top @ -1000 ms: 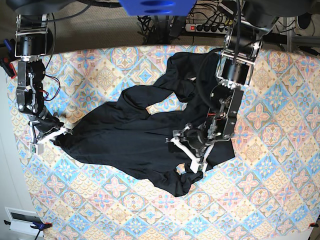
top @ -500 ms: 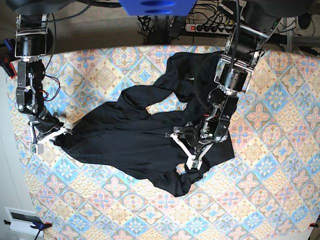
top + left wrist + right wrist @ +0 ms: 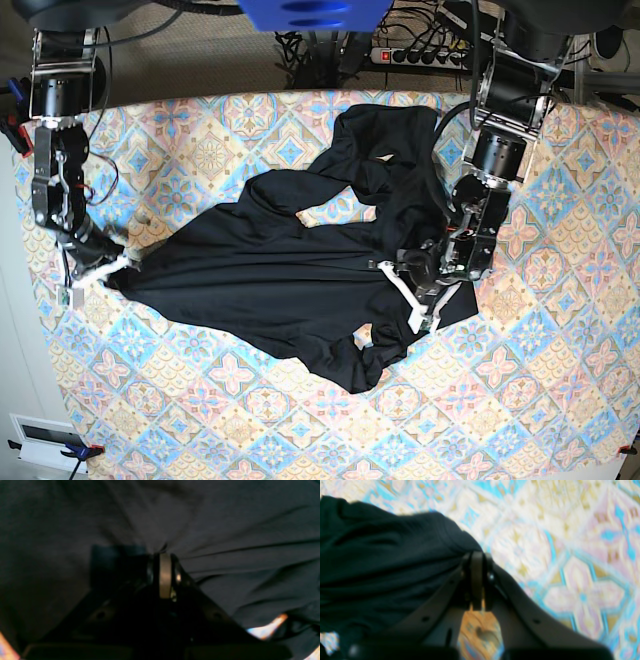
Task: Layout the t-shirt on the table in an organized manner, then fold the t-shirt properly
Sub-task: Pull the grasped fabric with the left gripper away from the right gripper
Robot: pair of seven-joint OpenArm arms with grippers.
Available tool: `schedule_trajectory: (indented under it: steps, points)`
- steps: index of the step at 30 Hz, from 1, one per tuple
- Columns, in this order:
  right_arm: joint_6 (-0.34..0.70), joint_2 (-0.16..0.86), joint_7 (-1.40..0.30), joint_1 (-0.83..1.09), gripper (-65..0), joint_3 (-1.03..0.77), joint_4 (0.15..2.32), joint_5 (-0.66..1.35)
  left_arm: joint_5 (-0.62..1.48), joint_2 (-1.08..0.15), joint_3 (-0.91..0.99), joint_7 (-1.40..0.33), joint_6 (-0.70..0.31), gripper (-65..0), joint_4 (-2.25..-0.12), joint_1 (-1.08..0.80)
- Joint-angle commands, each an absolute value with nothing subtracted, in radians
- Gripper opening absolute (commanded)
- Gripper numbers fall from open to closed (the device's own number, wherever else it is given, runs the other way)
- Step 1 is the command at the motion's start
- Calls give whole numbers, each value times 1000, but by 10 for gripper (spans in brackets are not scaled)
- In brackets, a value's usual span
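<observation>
On the table (image 3: 560, 400), covered in a pastel diamond-tile cloth, the t-shirt (image 3: 270, 270) is spread crumpled across the middle, with a twisted sleeve bunched toward the far edge and folds gathered along the near hem. At the garment's corner on the base view's left, the right gripper (image 3: 100, 268) is seen low over the cloth; in the right wrist view its fingers (image 3: 477, 580) are pressed together on a pinch of black fabric, the patterned cloth being visible just beside them. On the opposite side of the garment, the left gripper (image 3: 415, 295) is set down into the shirt's body. In the left wrist view its fingers (image 3: 165, 575) are brought tight together, and creases in the dark fabric are drawn toward the tips, so a fold of the t-shirt is pinched there. The two grippers are placed well apart, with the bulk of the shirt lying between them.
</observation>
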State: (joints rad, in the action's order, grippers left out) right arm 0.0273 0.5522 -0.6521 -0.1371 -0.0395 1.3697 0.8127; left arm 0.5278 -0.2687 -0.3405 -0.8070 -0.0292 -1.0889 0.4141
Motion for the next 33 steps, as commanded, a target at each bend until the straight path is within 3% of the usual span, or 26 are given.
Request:
schedule_trajectory:
  steps: [1,9,17,26,33]
  points:
    - [31,578,-618,-182,-650,-51,1386,817,495,-303,-335,-839,1,-650,-1116,418]
    - [30,578,-618,-196,-650,-53,1343,817,727,-527,-326,-840,2,-650,-1431,297]
    - [28,581,-618,-213,-650,-124,1296,817,819,-634,-79,-842,1,-650,-1561,111]
    - [28,581,-618,-213,-650,-191,1273,817,811,-723,88,-837,-1,-650,-1583,-64]
    - [28,581,-619,-213,-650,-200,1271,817,808,-737,282,-839,-1,-650,-1537,-94]
